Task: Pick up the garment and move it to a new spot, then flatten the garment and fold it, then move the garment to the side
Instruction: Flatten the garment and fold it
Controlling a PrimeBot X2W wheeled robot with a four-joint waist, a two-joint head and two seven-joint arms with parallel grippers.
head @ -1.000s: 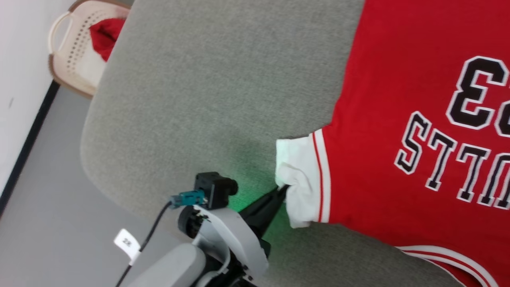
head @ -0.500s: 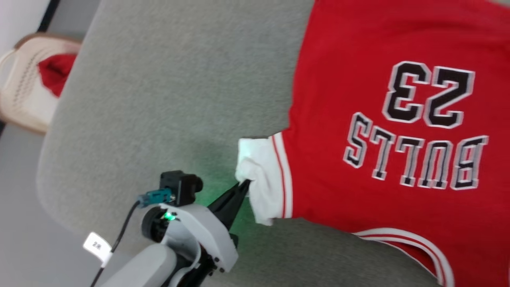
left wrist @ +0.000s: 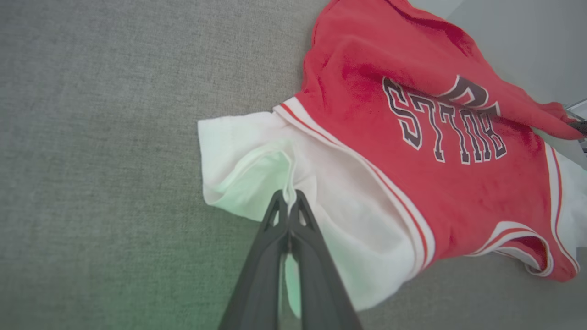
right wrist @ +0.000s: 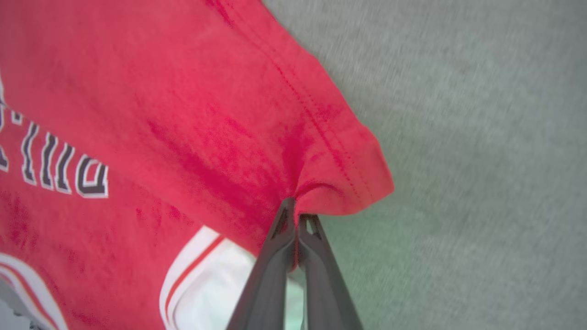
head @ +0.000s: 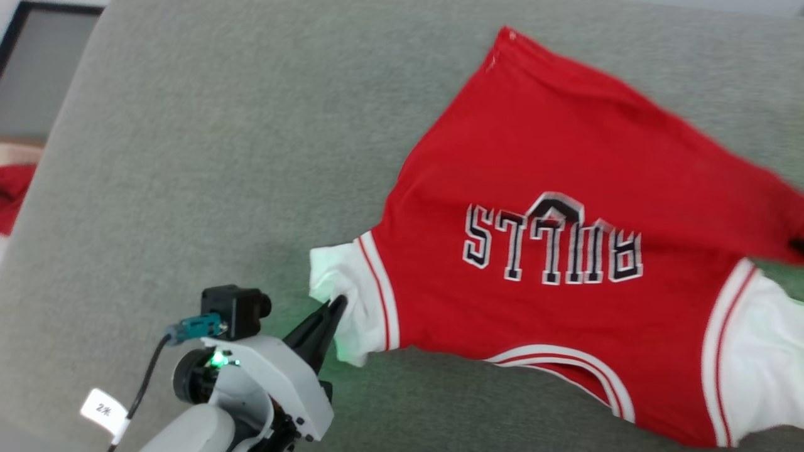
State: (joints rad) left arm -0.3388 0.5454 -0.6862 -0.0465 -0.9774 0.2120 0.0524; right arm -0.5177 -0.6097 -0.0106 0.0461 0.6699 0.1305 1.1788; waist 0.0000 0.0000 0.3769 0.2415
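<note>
- The left gripper (head: 336, 304) comes up from the bottom left of the head view on a pale, bent wrist. Its two dark fingers lie together and point up and to the right.
- On that wrist sit a small black camera (head: 233, 309) with a teal plug, a lit green light, and a cable carrying a white tag (head: 103, 410).
- In the left wrist view the left gripper (left wrist: 289, 198) has its jaws closed on a pinch of the white sleeve (left wrist: 257, 151) of the garment (left wrist: 367, 101). The cloth puckers at the tips and a faint green glow falls on it.
- In the right wrist view the right gripper (right wrist: 295, 207) has its jaws closed on the stitched red hem corner of the garment (right wrist: 137, 91), which gathers into creases at the tips.
- The garment (head: 534, 157) lies on the grey cloth-covered worktop (head: 188, 157), right of centre in the head view. Its black, white-outlined lettering reads upside down.
- A fold of red cloth covers most of the number above the lettering.
- The second white sleeve (head: 763, 358) lies at the lower right.
- At the far left edge, beyond the worktop, a sliver of a pale basket (head: 19, 149) shows with a red cloth (head: 11, 194) against it. Too little shows to tell how the cloth sits in it.
</note>
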